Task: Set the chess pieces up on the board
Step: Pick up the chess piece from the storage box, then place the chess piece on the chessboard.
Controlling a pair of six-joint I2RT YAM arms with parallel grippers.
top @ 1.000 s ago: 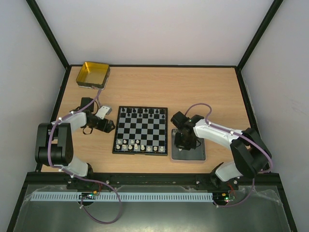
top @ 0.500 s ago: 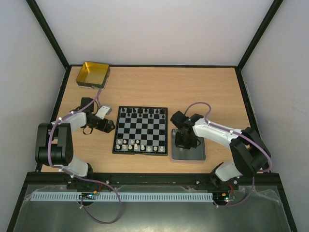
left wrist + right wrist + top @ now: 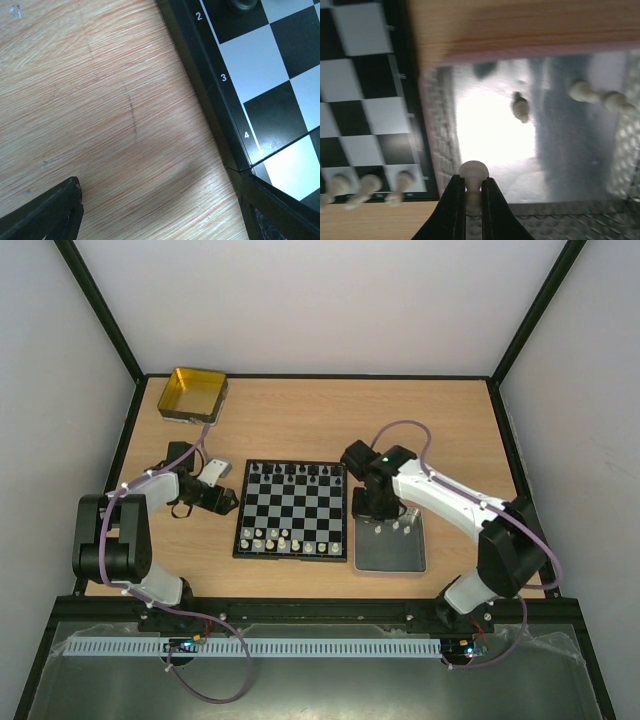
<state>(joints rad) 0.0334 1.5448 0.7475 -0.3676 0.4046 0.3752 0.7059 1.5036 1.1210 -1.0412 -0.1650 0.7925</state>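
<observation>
Right wrist: our right claw (image 3: 473,186) grips a white pawn (image 3: 473,171) over the grey tray (image 3: 560,165). Left claw (image 3: 160,215) wide at the board (image 3: 280,65) edge.

Left arm (image 3: 110,540): black joints, white covers.
Right arm (image 3: 440,500): white shell, black joints, green light (image 3: 385,459).
Cables (image 3: 400,424): purple, looping off both arms.
Fingers (image 3: 449,215): slim, black, tapered.

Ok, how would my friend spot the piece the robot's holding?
Find the grey tray beside the board. Over it, the right pincer pinches one cream pawn. A few other cream pieces sit loose in the tray; only this one is held.
</observation>
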